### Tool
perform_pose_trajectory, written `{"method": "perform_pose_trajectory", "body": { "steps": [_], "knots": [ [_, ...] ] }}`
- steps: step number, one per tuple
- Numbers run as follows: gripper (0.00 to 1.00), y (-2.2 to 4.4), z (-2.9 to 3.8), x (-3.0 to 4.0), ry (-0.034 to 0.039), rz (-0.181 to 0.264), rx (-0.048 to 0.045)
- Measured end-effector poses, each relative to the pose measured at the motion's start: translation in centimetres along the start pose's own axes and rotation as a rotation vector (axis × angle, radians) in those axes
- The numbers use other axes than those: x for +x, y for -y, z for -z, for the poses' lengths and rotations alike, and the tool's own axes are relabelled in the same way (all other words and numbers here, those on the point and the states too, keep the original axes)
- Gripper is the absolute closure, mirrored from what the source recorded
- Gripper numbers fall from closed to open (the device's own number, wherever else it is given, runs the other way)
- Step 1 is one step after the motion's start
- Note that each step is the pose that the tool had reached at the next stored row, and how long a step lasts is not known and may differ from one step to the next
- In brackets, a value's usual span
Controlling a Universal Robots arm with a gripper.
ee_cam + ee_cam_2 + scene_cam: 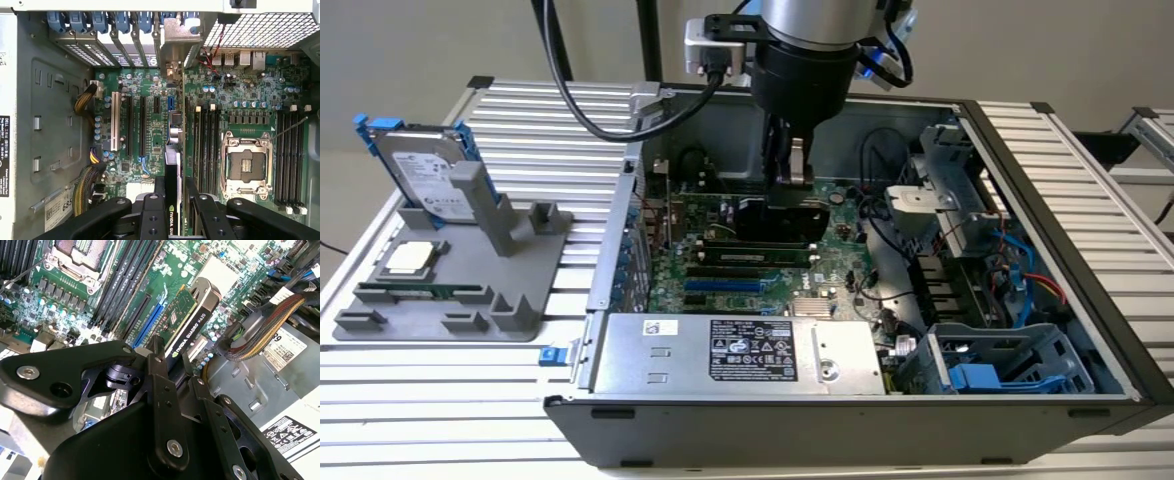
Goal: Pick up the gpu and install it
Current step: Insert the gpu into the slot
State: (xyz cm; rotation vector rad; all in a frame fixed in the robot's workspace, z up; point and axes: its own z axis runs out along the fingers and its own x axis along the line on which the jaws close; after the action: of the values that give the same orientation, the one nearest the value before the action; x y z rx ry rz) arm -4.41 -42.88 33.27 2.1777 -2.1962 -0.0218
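pincer [172,357] clamping gpu [192,322] edge-on, long axis along motherboard [250,100] slots

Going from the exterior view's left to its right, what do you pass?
Hard drive upright in the grey holder tray → CPU chip lying on that tray → power supply in the open computer case → the hand with the gpu over the motherboard → blue-latched drive cage.
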Motion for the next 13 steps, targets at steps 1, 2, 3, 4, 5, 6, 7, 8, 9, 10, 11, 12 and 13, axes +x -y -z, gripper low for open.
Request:
{"method": "perform_pose_trajectory", "body": {
  "steps": [1, 2, 3, 4, 5, 6, 7, 8, 9, 10, 11, 12, 13],
  "knots": [
    [1.00, 0.00, 0.00, 0.00, 0.0000, 0.000, 0.0000],
    [1.00, 0.00, -0.01, 0.00, 0.0000, 0.000, 0.0000],
    [1.00, 0.00, -0.01, 0.00, 0.0000, 0.000, 0.0000],
    [1.00, 0.00, -0.01, 0.00, 0.0000, 0.000, 0.0000],
    [1.00, 0.00, -0.01, 0.00, 0.0000, 0.000, 0.0000],
    [1.00, 0.00, -0.01, 0.00, 0.0000, 0.000, 0.0000],
    [1.00, 0.00, -0.03, 0.00, 0.0000, 0.000, 0.0000],
    [1.00, 0.01, -0.12, -0.01, 0.0005, 0.000, 0.0002],
    [1.00, -0.01, -0.22, -0.01, 0.0005, 0.000, 0.0003],
    [1.00, 0.00, -0.31, -0.01, 0.0001, 0.000, 0.0004],
    [1.00, 0.01, -0.42, -0.01, 0.0002, 0.000, 0.0005],
    [1.00, 0.02, -0.56, -0.02, 0.0002, -0.001, 0.0005],
    [1.00, 0.03, -0.68, -0.02, 0.0000, -0.002, 0.0004]
  ]
}}
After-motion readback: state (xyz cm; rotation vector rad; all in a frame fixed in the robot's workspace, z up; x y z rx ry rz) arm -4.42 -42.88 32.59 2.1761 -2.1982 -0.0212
